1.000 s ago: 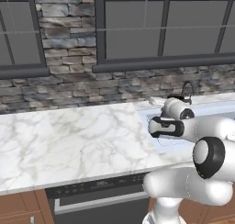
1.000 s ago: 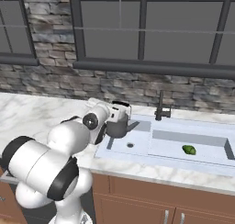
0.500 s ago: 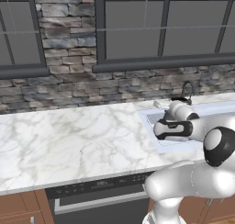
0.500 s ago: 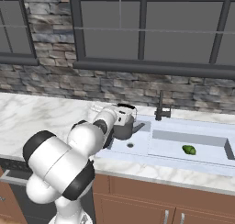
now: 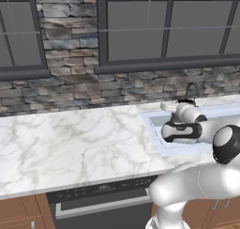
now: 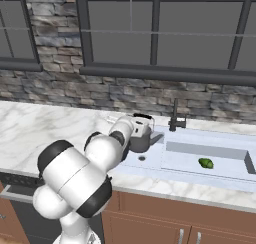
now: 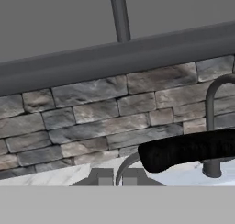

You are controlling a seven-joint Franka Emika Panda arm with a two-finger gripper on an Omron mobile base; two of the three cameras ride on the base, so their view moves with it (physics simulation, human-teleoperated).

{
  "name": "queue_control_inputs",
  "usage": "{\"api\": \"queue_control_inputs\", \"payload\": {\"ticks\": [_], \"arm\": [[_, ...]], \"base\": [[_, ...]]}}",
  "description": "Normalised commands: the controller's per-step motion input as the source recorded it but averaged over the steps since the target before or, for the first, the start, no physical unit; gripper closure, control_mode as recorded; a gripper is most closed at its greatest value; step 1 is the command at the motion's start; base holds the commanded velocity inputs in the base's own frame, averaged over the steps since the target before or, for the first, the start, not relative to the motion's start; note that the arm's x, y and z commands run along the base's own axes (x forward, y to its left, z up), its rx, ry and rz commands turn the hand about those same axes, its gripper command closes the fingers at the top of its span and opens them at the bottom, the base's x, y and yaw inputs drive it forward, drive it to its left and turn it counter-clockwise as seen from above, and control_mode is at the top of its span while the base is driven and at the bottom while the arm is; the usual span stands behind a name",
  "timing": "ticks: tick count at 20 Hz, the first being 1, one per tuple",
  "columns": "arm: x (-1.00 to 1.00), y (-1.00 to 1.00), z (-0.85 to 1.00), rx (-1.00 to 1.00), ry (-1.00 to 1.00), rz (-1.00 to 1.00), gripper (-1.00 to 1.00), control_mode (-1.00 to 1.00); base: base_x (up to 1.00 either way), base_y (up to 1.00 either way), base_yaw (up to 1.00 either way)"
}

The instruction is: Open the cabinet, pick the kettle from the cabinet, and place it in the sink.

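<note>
**Kettle held over the sink's left end**

The kettle (image 6: 140, 138) is largely hidden behind the arm in the left base view. No writing can be read. The gripper (image 6: 134, 129) is closed on the kettle's thin grey metal bail, beside the black handle (image 7: 193, 149). A small green object (image 6: 205, 163) lies in the sink (image 6: 220, 175), away from the faucet (image 6: 175, 119).

In the left base view the arm covers most of the sink (image 5: 157, 129); only its left rim and a strip of basin at centre right show, and the frame's right edge cuts the rest. The kettle (image 6: 140, 138) in the right base view is half hidden behind the wrist, its spout pointing right. In the hand view the kettle's black handle (image 7: 188, 149) runs off the right edge, and the faucet (image 7: 212, 126) is cropped at the right. The small green object (image 6: 205, 163) in the basin is too small to identify.
</note>
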Motion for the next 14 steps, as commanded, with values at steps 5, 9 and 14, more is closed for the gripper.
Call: {"api": "queue_control_inputs", "payload": {"ticks": [5,9,14], "arm": [[0.17,-0.01,0.0,-0.01,0.13,0.0,1.0,-1.0],[0.19,0.01,-0.06,0.0,0.18,0.0,1.0,-1.0],[0.17,0.04,-0.07,0.0,0.07,0.02,1.0,-1.0]], "base": [[0.0,0.0,0.0],[0.0,0.0,0.0],[0.0,0.0,0.0]]}}
